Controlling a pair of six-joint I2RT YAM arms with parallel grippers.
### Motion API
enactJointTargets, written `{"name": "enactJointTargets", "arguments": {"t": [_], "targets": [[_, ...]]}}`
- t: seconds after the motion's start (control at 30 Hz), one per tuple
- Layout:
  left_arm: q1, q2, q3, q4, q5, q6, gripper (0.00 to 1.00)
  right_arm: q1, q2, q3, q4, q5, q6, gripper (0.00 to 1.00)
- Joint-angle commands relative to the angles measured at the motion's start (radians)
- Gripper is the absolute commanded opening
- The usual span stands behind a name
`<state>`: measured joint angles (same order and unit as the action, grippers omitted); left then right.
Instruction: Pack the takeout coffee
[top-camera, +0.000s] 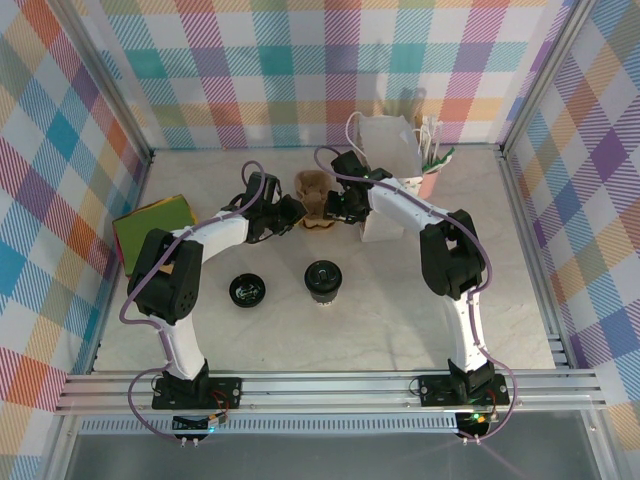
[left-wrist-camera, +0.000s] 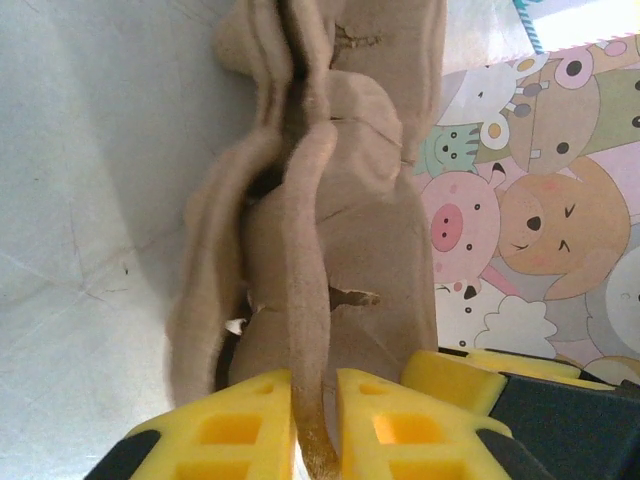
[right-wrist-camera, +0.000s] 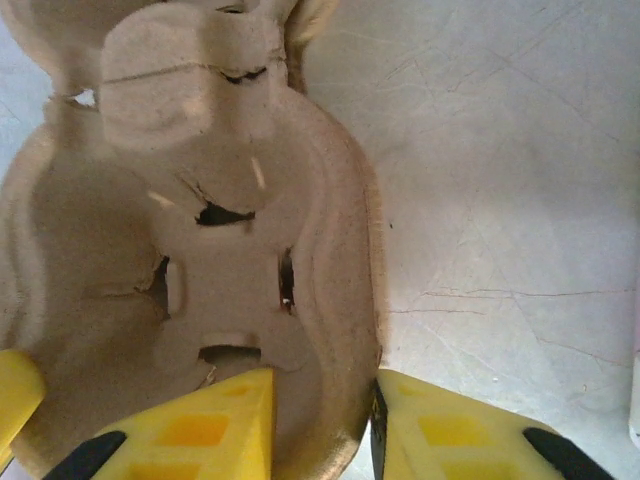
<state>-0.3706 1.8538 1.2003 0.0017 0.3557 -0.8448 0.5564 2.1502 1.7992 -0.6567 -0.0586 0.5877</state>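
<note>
Well, left tool (left-wrist-camera: 315, 400) pinches pulp carrier, right tool (right-wrist-camera: 323, 400) open around its rim (takeout coffee (top-camera: 322, 278) apart).

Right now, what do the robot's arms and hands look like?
The left arm and right arm have white links, black joints and a looping purple cable. The left hand and right hand have yellow fingers with square recesses.

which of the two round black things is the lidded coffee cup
The right-hand cup: it stands taller, dark sides showing below its lid. The left disc looks flat.
</note>
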Motion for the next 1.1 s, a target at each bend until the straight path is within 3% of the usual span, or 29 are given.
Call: {"name": "enactJointTargets", "arguments": {"t": [0.0, 0.4, 0.63, 1.07], "targets": [[-0.004, -0.017, 0.021, -0.003, 0.026, 0.014, 0.15, 0.011, -0.008, 0.026, 0.000, -0.037, -0.007, 0.35], [-0.004, -0.071, 0.004, -0.003, 0.016, 0.045, 0.06, 0.012, -0.065, 0.031, 0.000, -0.041, -0.003, 0.46], [-0.004, -0.114, -0.030, 0.030, 0.013, 0.060, 0.05, 0.016, -0.113, 0.040, -0.007, -0.027, -0.019, 0.60], [-0.004, -0.208, -0.057, -0.020, -0.034, 0.120, 0.05, 0.049, -0.209, 0.084, -0.038, -0.012, -0.071, 0.69]]}}
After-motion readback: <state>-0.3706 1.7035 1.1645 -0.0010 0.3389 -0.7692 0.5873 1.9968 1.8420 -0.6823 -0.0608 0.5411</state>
